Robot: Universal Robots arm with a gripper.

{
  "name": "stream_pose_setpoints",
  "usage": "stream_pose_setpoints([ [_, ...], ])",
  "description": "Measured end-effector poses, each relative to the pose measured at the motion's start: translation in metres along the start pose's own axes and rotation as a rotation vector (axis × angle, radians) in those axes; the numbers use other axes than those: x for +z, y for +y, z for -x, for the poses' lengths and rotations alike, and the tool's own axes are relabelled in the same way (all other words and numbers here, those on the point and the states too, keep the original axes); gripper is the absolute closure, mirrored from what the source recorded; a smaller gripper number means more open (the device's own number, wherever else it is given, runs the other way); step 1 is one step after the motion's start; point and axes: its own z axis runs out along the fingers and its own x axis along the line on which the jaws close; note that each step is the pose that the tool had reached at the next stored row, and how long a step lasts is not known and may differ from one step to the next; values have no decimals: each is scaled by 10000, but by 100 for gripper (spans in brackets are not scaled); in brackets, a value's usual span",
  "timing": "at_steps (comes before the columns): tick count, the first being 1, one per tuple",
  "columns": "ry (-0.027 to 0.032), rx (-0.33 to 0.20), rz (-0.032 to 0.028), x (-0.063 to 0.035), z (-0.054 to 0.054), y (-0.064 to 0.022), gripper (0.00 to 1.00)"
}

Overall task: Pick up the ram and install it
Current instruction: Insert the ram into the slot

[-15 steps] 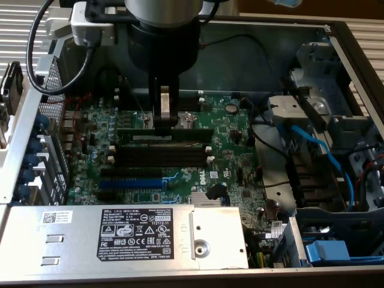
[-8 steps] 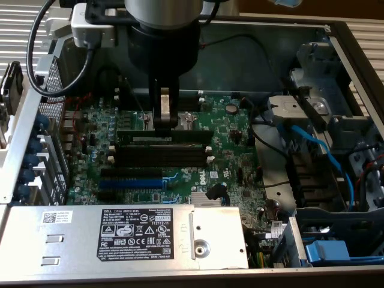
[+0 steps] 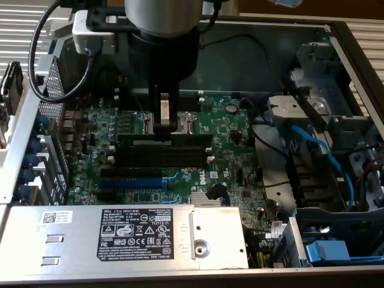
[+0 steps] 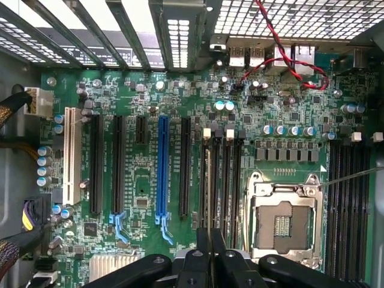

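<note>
Gripping the ram [image 3: 192, 137] narrowly in the hand [image 3: 165, 127] by the black slots [image 3: 180, 157], risking a crooked, jammed seating if tilting.

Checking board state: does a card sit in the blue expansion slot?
No, the blue expansion slot lies bare along its whole length, nothing plugged in.

This looks like a robotics lab or computer-assembly bench: an opened desktop case [image 3: 18, 126] lies with its green motherboard [image 3: 234, 138], labelled power supply [image 3: 72, 240] and blue cables [image 3: 315, 144] exposed, while a robot arm [image 3: 162, 18] reaches in, its gripper [image 3: 163, 131] pinching the ram [image 3: 192, 137].
</note>
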Motion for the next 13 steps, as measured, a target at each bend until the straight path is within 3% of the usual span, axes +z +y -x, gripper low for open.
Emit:
stream_pose_setpoints([
  [13, 0, 4, 10, 36, -1, 0, 88],
])
